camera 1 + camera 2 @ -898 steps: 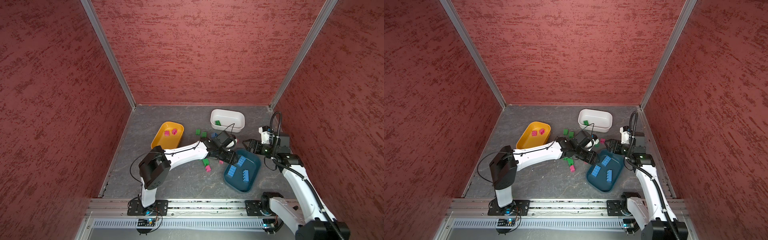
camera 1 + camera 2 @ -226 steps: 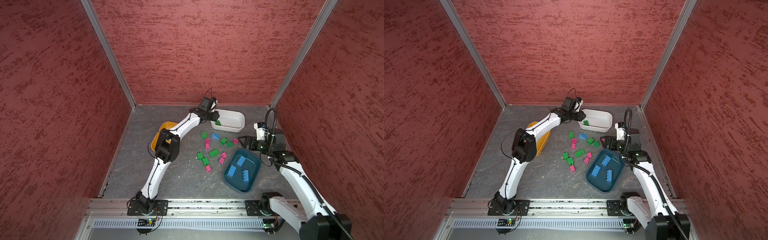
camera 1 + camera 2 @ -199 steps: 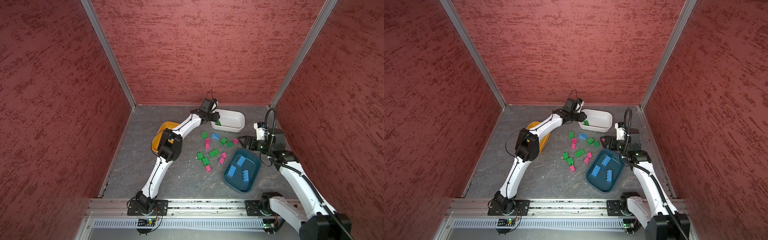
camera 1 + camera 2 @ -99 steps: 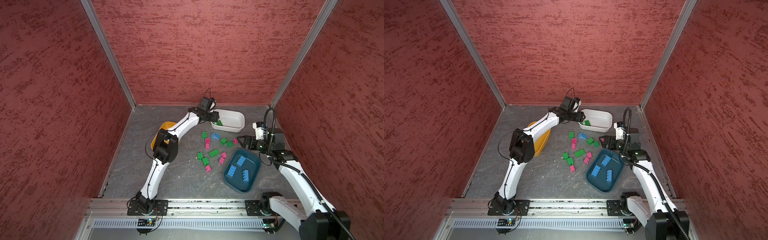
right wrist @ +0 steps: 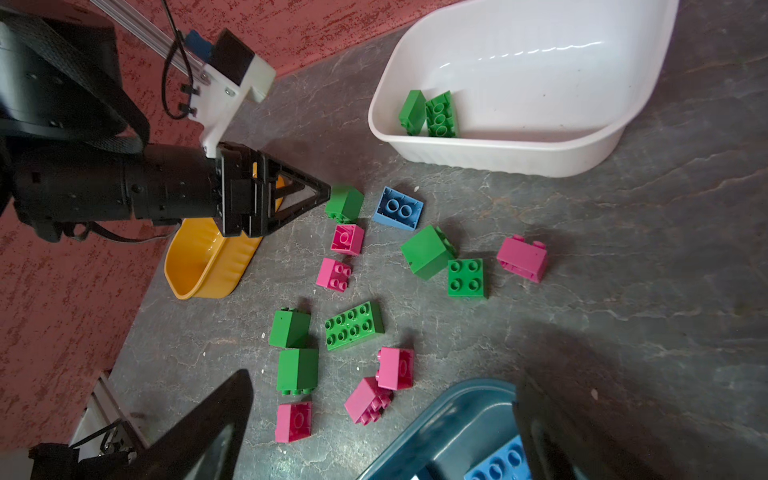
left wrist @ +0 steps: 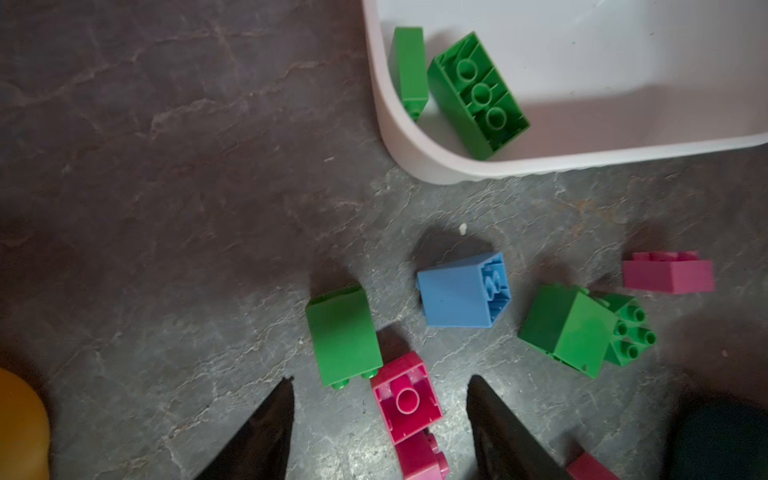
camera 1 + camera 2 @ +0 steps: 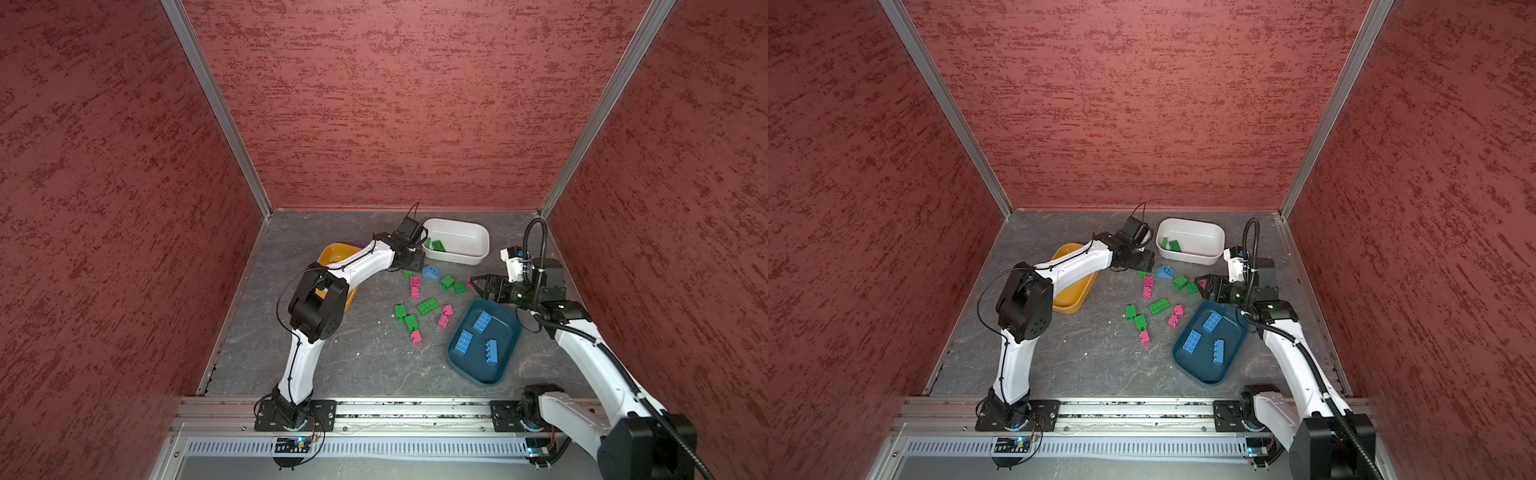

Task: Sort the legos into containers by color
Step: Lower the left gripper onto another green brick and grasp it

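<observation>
1. Left tool (image 6: 380, 378) hangs released and empty above loose legos (image 7: 428, 306) mid-table.
2. Right tool (image 5: 384, 386) gapes wide, holding nothing.
3. Two green bricks (image 7: 1173, 246) lie in the white bin (image 7: 461, 258) by the far edge.
4. Three blue bricks (image 7: 482, 322) lie in the teal bin (image 7: 473, 365).

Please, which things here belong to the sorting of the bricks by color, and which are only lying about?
Job: loose green bricks, pink bricks, blue sloped brick; white bin (two green inside), yellow bin, teal bin (three blue inside).
Lying about: white crumb on the floor; front rail.
</observation>
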Action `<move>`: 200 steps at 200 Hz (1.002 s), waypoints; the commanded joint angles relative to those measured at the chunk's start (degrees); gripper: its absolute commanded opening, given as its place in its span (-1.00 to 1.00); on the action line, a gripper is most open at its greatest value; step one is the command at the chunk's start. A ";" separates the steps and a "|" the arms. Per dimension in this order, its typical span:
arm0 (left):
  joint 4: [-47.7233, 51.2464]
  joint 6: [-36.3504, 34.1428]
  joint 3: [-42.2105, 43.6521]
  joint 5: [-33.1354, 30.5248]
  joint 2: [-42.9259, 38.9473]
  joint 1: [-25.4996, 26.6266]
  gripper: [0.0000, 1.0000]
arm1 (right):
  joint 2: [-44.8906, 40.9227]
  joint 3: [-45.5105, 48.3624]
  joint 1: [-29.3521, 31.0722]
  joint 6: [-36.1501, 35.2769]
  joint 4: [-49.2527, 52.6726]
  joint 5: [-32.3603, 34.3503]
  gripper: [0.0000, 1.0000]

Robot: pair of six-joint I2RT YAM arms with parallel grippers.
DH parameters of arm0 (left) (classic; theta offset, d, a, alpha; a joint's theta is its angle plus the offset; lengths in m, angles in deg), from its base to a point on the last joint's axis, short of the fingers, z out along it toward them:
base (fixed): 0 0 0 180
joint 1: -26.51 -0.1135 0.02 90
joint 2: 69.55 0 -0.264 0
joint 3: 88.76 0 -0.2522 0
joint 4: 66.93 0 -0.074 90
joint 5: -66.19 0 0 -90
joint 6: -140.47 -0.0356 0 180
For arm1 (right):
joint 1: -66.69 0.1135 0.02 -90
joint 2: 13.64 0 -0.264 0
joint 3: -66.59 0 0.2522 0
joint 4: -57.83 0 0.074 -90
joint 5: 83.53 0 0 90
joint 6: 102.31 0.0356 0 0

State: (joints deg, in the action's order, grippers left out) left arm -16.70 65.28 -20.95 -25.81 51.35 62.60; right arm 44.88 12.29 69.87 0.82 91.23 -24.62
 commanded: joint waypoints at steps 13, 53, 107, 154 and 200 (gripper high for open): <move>-1.01 1.71 -1.45 -1.46 2.91 -0.33 0.29 | -0.51 1.10 0.16 -0.56 -1.22 -0.75 0.98; -0.58 2.65 -3.00 -4.17 6.17 -0.76 0.27 | -0.67 1.49 0.20 -0.69 -1.11 -0.21 0.98; -1.28 2.73 -3.17 -3.93 8.78 -0.76 0.16 | -0.85 2.16 0.21 -1.06 -1.07 0.31 0.98; -0.46 1.78 -4.55 -3.80 10.34 -0.90 0.01 | -1.03 2.21 0.16 -1.17 -0.75 0.74 0.98; 0.09 0.93 -4.98 -3.25 9.96 -1.14 -0.46 | -1.74 1.57 0.12 -1.89 0.84 1.91 0.98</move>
State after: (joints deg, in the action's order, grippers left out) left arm -17.12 67.00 -24.91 -29.09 61.34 61.79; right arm 44.44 14.11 69.87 0.18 91.38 -23.95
